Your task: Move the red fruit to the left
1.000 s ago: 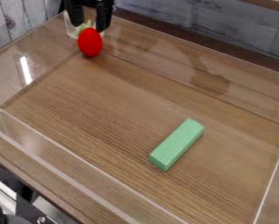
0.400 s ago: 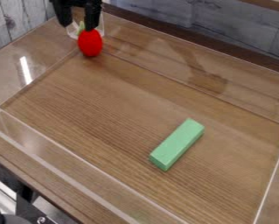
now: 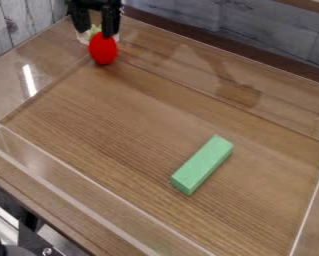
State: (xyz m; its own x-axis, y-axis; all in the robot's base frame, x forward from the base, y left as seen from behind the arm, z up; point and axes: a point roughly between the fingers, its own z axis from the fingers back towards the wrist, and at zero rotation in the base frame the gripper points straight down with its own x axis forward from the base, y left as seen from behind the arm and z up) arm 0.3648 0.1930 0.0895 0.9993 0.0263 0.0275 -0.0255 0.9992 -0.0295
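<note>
- Red fruit (image 3: 103, 50): it sits at the upper left of the view, near the far corner of the worktop (image 3: 135, 125), its rounded red body toward the camera and its pale leafy top on the far side.
- The dark gripper (image 3: 95, 20) is at the top edge, right by the leafy end of the fruit; whether its fingers are apart, together or clamped on the fruit, I cannot tell.
- A white streak of reflected light shows to the left of the fruit.
- The green block (image 3: 202, 165) lies well apart from the fruit, toward the lower right, its long side slanting from lower left to upper right.
- Dark cables (image 3: 15, 225) show at the lower left, beyond the worktop's edge.
</note>
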